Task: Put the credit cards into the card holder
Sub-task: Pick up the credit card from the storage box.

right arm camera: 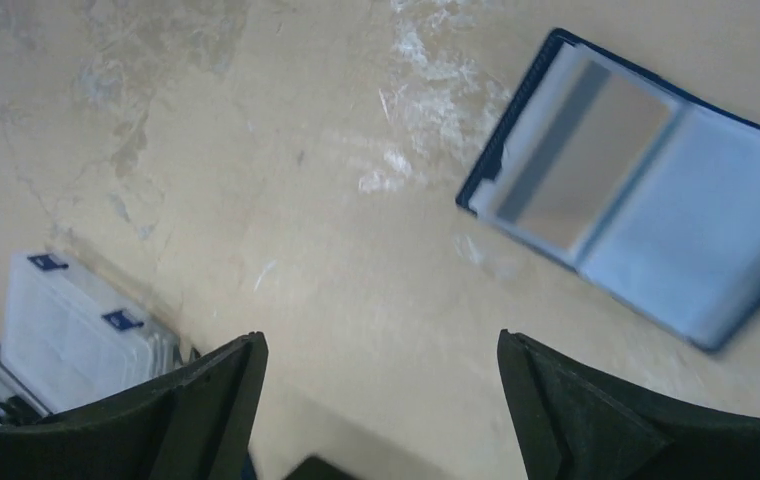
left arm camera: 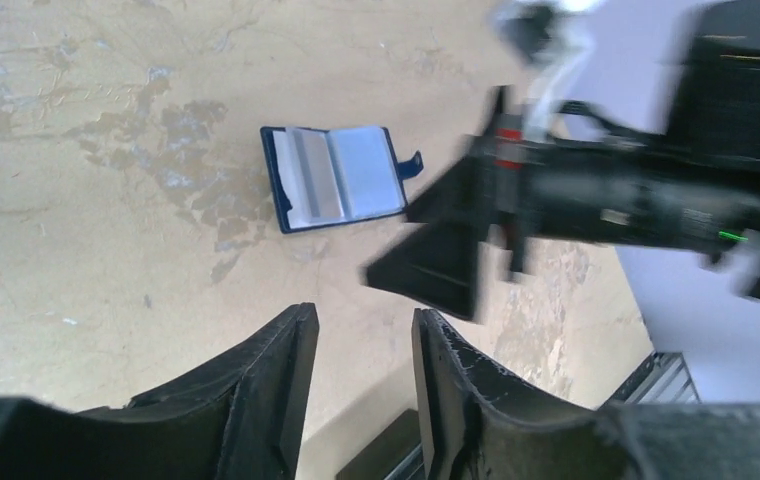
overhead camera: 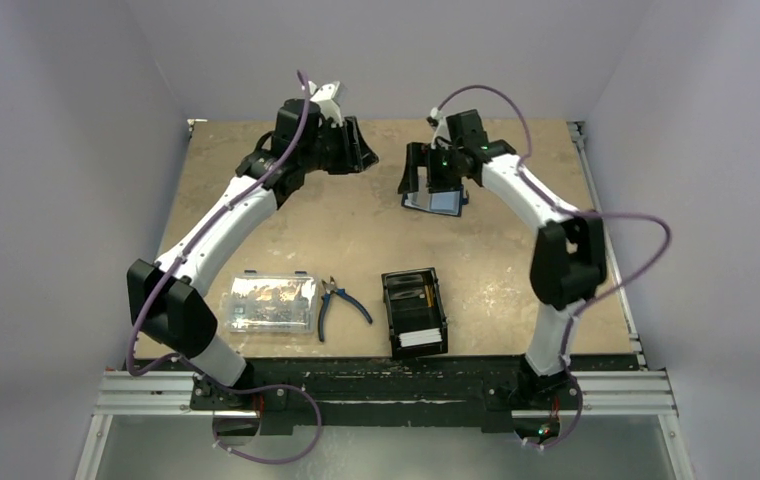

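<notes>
the place is a robotics lab test cell, not a home or a shop. two white-and-black robot arms, the left arm (overhead camera: 226, 215) and the right arm (overhead camera: 526, 190), are bolted to an aluminium rail (overhead camera: 156, 395) at the near edge of a worn, stained board desk (overhead camera: 286, 230). plain pale walls (overhead camera: 56, 150) box the desk in on three sides. purple cables (overhead camera: 646, 240) loop loosely along the arms. a few props lie apart on the desk: a clear plastic box (overhead camera: 269, 303), pliers (overhead camera: 336, 305), a black tray (overhead camera: 414, 312) and an open card holder (overhead camera: 434, 203).
</notes>
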Tool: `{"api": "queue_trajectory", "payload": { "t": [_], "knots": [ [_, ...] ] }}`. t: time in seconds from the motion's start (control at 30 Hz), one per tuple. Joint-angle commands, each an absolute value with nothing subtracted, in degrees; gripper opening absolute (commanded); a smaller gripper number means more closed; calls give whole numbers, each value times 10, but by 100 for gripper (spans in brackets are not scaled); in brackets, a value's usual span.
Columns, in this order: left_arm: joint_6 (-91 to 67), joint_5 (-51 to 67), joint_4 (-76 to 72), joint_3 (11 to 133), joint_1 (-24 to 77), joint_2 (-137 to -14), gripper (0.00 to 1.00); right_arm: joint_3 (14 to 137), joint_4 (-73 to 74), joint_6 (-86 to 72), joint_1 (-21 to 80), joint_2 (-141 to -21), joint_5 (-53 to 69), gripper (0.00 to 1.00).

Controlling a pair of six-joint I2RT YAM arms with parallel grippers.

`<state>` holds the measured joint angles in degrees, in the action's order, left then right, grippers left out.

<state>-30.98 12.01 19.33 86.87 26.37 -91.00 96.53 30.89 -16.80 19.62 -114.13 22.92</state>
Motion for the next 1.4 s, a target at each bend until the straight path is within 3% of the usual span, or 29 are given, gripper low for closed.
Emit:
{"api": "queue_trajectory", "payload": {
  "t": [0.0,0.13,0.27,0.33,0.43,0.57,0.83,1.1,1.37],
  "knots": [
    [-209,159,298,912,257,-891,46,876,360,-98,235,-929,73,95],
    [-183,146,280,859,256,-873,51,730,298,6,253,-776,24,98],
    [-184,163,238,793,256,-856,52,633,289,220,256,-621,172,99],
    [-184,168,214,755,256,-848,52,603,384,407,264,-564,291,99],
    [-196,193,203,724,245,-849,52,586,456,498,278,-517,333,99],
    [-185,169,203,721,243,-825,51,591,529,537,318,-555,384,99],
    [-176,151,213,726,239,-805,51,587,557,550,446,-714,335,97],
    [-176,150,212,726,229,-793,51,617,523,514,483,-843,336,93],
    [-178,158,211,726,220,-787,51,598,509,491,505,-886,326,89]
  ]
}}
